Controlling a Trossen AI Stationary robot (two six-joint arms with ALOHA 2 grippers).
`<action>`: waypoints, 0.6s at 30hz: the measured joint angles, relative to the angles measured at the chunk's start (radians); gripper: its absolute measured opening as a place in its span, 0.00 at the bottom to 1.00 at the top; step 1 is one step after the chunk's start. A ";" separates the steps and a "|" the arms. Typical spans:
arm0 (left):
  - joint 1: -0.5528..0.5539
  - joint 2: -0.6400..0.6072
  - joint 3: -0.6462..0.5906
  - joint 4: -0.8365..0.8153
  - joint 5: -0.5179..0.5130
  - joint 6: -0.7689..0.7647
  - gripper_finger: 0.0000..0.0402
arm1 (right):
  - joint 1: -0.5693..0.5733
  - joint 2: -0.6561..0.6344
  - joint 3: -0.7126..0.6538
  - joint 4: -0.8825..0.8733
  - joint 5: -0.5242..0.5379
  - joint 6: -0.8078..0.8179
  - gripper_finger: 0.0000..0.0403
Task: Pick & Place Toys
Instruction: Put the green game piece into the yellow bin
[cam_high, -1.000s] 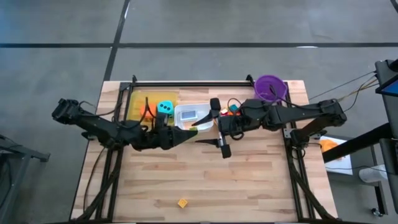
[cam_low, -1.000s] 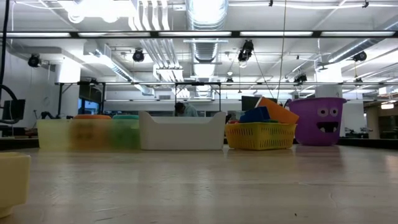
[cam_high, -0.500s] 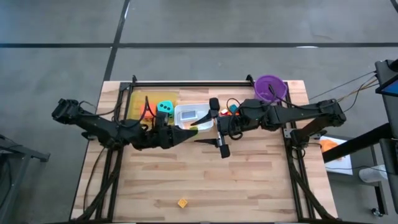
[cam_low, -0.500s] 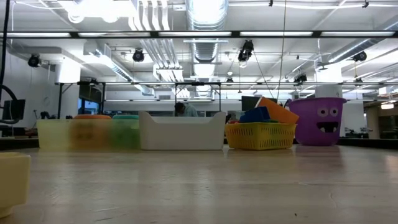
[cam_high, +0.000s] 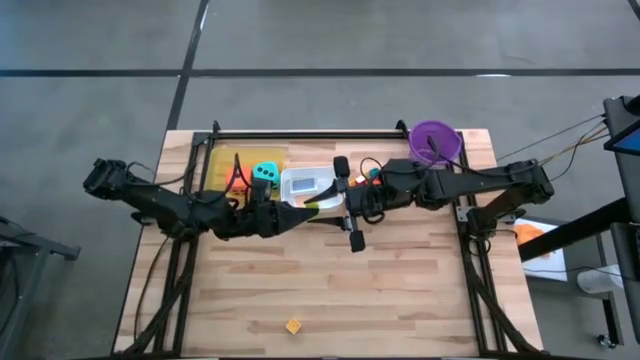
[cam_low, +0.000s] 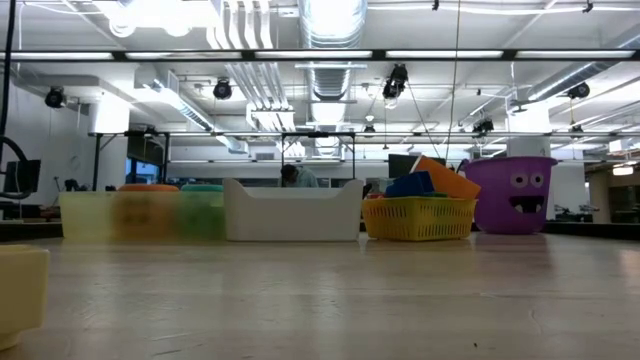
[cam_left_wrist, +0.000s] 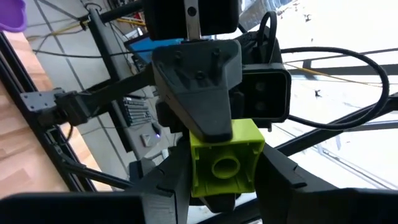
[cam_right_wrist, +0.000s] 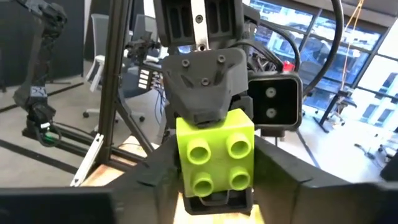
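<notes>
From above, two arms meet over the middle of the wooden tabletop (cam_high: 400, 290). The left gripper (cam_high: 312, 206) and the right gripper (cam_high: 347, 205) close tip to tip on one green block (cam_high: 325, 203). One teal die (cam_high: 265, 172) lies behind the left fingers in one yellow tray (cam_high: 215, 160). One white tray (cam_high: 308, 182) sits just behind the meeting point, and one purple bucket (cam_high: 435, 140) stands behind the right arm. One yellow block (cam_high: 293, 326) lies alone, well in front of both grippers.

From table height, no gripper shows. The trays, a yellow basket (cam_low: 420, 218) with orange and blue cards (cam_low: 430, 180), and the bucket line the far edge under a lit industrial ceiling.

In the left wrist view, the block's hollow underside faces the left fingers (cam_left_wrist: 165, 186), which clasp its sides.

In the right wrist view, four studs face the right fingers (cam_right_wrist: 158, 171), which are pressed to its sides.
</notes>
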 joint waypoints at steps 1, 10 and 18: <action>0.000 0.000 0.000 0.002 0.003 -0.005 0.30 | 0.000 -0.001 0.000 0.002 0.000 -0.007 0.35; 0.001 0.000 0.000 -0.002 -0.011 -0.004 0.47 | 0.000 -0.004 0.000 0.002 -0.001 0.010 0.33; 0.001 -0.004 0.000 -0.006 -0.011 -0.022 0.72 | -0.010 -0.043 0.000 -0.029 -0.007 0.099 0.33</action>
